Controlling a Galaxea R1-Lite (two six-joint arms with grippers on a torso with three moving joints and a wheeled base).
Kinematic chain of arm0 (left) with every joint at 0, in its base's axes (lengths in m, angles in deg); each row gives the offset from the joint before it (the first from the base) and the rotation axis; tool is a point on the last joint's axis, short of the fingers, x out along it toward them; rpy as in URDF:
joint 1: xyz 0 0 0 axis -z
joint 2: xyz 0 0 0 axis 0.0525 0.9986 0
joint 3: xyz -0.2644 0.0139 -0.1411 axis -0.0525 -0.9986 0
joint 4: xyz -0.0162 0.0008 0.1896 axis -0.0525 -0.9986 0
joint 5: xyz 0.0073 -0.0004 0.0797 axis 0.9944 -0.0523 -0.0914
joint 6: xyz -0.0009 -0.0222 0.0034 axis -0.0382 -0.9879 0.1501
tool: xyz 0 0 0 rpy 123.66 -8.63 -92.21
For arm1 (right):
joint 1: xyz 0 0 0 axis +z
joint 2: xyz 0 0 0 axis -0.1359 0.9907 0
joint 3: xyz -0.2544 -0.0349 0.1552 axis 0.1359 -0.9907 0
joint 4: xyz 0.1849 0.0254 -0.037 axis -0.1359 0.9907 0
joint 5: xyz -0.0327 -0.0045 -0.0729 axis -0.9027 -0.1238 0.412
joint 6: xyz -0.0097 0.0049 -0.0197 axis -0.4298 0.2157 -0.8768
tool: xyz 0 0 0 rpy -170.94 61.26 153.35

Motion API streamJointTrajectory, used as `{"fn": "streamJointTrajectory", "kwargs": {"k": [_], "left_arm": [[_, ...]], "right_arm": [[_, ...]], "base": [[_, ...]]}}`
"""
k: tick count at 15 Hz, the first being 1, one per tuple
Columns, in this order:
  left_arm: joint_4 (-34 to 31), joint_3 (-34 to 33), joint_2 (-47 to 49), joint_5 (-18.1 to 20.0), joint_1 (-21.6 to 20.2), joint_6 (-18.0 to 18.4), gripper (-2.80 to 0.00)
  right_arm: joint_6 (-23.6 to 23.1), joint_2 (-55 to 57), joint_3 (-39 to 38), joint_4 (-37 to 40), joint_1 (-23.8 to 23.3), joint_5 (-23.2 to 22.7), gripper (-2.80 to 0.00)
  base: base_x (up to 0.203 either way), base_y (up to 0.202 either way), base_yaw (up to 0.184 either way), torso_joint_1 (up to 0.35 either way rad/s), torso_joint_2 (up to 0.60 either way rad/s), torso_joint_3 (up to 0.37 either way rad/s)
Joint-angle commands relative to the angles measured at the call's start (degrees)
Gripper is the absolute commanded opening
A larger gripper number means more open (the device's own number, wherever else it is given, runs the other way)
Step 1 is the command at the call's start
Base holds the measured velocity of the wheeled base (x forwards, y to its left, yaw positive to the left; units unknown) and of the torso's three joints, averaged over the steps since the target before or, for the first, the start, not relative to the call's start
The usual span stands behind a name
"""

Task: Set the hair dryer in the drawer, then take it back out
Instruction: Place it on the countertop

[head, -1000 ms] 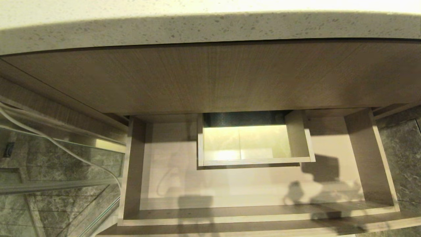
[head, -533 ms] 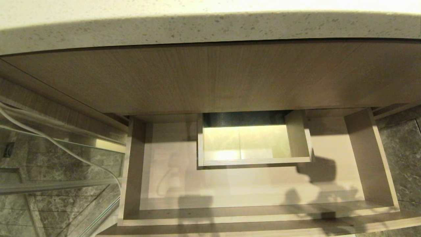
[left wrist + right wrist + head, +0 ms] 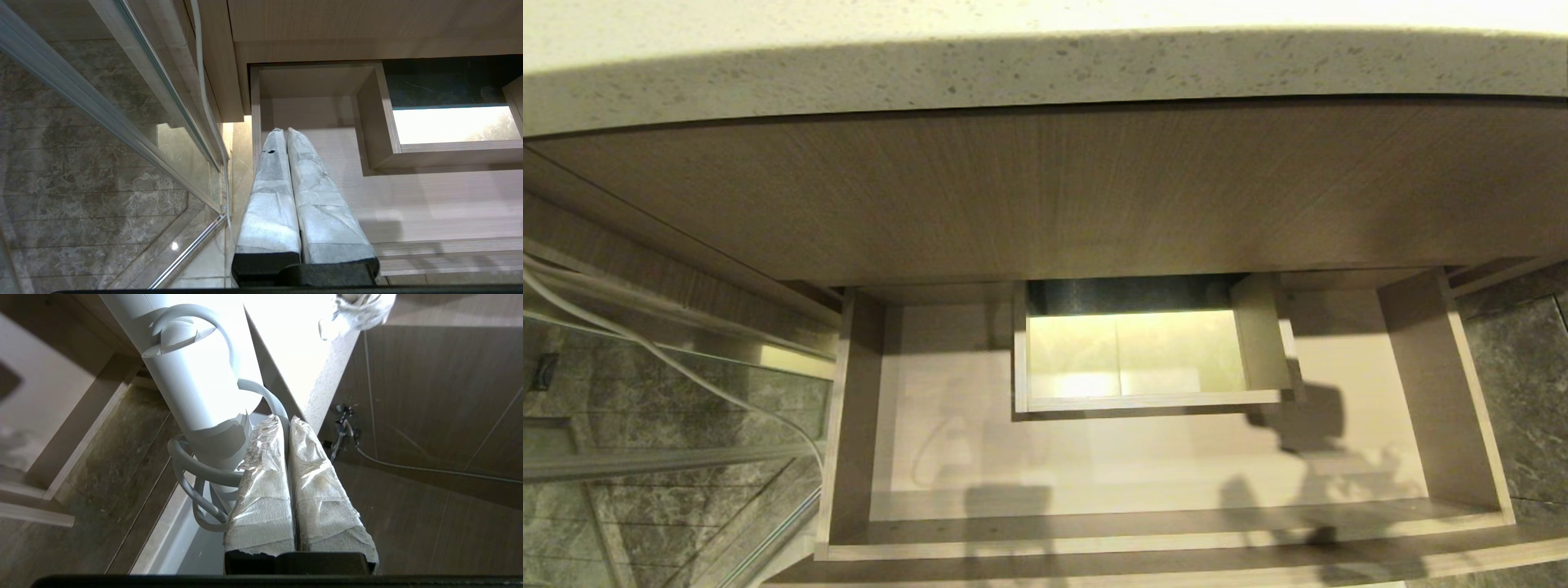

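Right claw (image 3: 284,420) (pinched together) beside hair dryer (image 3: 196,388); drawer (image 3: 849,425) open.

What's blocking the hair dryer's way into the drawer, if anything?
Nothing visible. The drawer stands open, floor bare but for the boxed cutout at mid-back. The hair dryer sits beside the shut right gripper, outside the head view; left gripper idle.

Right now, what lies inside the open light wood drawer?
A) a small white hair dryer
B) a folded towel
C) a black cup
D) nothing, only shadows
D: the head view shows the drawer with a bare pale floor crossed by shadows; the hair dryer hangs beside the right gripper.
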State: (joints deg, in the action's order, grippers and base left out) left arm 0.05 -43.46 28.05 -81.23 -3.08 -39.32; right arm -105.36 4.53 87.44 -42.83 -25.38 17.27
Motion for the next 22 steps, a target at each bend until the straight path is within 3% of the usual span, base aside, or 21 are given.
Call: {"fn": "streamJointTrajectory", "kwargs": {"k": [1, 8, 22], "left_arm": [[0.1, -2.3, 0.0, 0.0, 0.0, -0.1, -2.8], [0.1, -2.3, 0.0, 0.0, 0.0, 0.0, -2.8], [0.1, -2.3, 0.0, 0.0, 0.0, -0.1, -2.8]], "right_arm": [[-0.6, -0.2, 1.2, 0.2, 0.0, -0.4, -2.8], [-0.4, 0.9, 3.8, -1.0, 0.3, -0.1, -2.8], [0.2, 10.6, 5.9, -17.5, 0.3, 0.3, -2.8]], "base": [[0.0, 0.0, 0.0, 0.0, 0.0, 0.0], [0.0, 0.0, 0.0, 0.0, 0.0, 0.0], [0.0, 0.0, 0.0, 0.0, 0.0, 0.0]]}}
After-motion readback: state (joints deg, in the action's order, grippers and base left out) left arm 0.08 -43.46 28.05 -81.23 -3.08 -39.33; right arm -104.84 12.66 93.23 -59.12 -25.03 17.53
